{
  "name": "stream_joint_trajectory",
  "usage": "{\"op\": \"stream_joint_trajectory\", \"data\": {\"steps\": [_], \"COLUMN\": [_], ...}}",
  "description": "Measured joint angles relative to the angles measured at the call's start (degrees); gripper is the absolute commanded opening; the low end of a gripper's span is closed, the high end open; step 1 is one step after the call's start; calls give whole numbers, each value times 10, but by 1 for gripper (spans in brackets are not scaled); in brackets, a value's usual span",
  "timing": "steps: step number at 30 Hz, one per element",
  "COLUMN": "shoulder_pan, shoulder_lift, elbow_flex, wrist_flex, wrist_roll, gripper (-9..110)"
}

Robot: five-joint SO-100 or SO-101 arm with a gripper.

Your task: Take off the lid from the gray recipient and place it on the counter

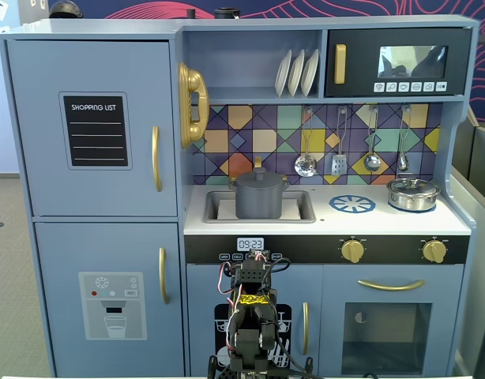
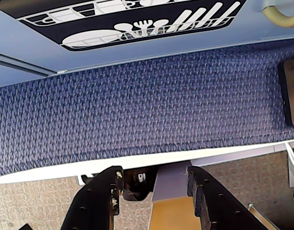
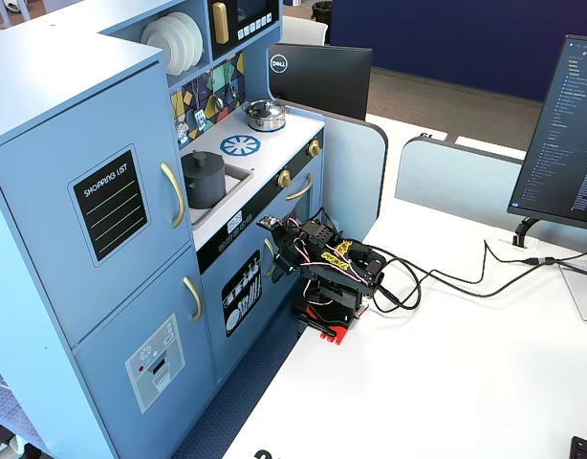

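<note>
The gray recipient (image 1: 260, 202) stands in the sink recess of the white counter (image 1: 329, 221), with the dark gray lid (image 1: 260, 178) resting on it. Both also show in the other fixed view, the pot (image 3: 206, 184) and its lid (image 3: 202, 159). My arm (image 1: 250, 316) is folded low on the white table in front of the kitchen, far below the pot. My gripper (image 2: 155, 175) is open and empty, with its jaws well apart, and points down over the table edge at blue carpet. It sits near the dishwasher door (image 3: 280, 256).
A shiny silver pot (image 1: 413, 194) stands at the counter's right, beside the blue burner print (image 1: 352, 204). Utensils (image 1: 337, 158) hang above the counter. The dishwasher door print (image 2: 137, 24) is close ahead. Cables (image 3: 437, 277) and a monitor (image 3: 561, 134) are on the table.
</note>
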Motion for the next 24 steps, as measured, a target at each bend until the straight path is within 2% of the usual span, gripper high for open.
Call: {"op": "stream_joint_trajectory", "data": {"steps": [16,20,24], "shoulder_pan": [14,17,22], "shoulder_lift": [0,-33,-88], "elbow_flex": [-14,-124,-285], "wrist_flex": [-1,11,-32], "wrist_roll": [20,24,-6], "gripper": [0,0,0]}}
